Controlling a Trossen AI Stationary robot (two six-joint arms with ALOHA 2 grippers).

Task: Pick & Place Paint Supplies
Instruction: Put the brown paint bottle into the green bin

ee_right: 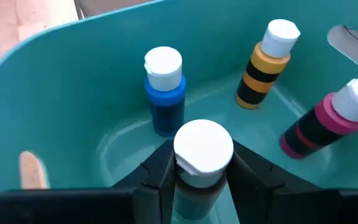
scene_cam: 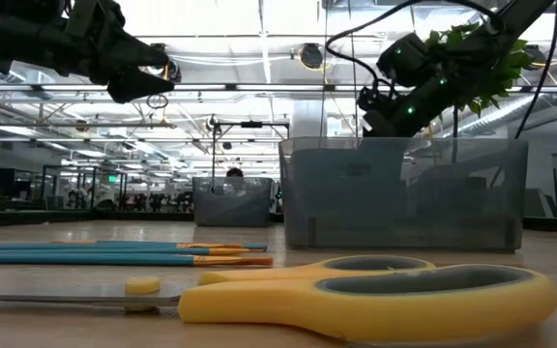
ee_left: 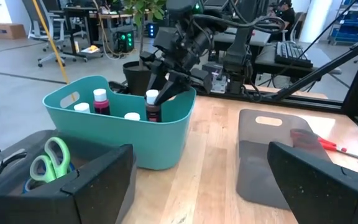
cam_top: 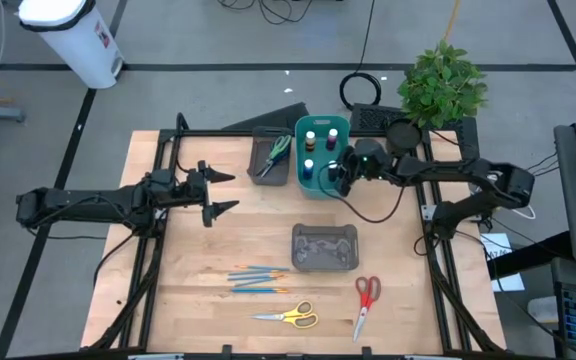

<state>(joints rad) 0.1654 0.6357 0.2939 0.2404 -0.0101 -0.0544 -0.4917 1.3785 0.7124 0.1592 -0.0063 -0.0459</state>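
So the right gripper [ee_right: 199, 177] is pinching a paint bottle with a white cap [ee_right: 202, 149] by the neck, one finger on each side. The bottle stands upright, cap up, long axis vertical, just inside the teal bin [cam_top: 320, 180] near the wall on the right arm's side. You can only see its cap and a bit of dark body; in the right wrist view the fingers hide the rest, so I can't tell whether its base touches the bin floor.

Around it in the bin you've got a blue bottle [ee_right: 165, 93], a yellow-and-black striped one [ee_right: 263, 65] and a magenta-and-black one [ee_right: 328, 121], all upright or nearly so, white caps up, none touching the held one. The magenta one is cut off at the frame edge.

Just beside the bin, a dark grey tray [cam_top: 271, 160] holds the green scissors [cam_top: 276, 152], and only their handles show clearly in the left wrist view. A second grey tray [cam_top: 324, 248] sits mid-table. Nearer the front edge the brushes [cam_top: 258, 277] lie side by side, long axes running left-right. The yellow scissors [cam_top: 290, 316] lie about the same way and the red scissors [cam_top: 366, 300] run nearly front-to-back.

Your left gripper [cam_top: 220, 193] hangs over bare table left of the trays, fingers spread wide, holding nothing.
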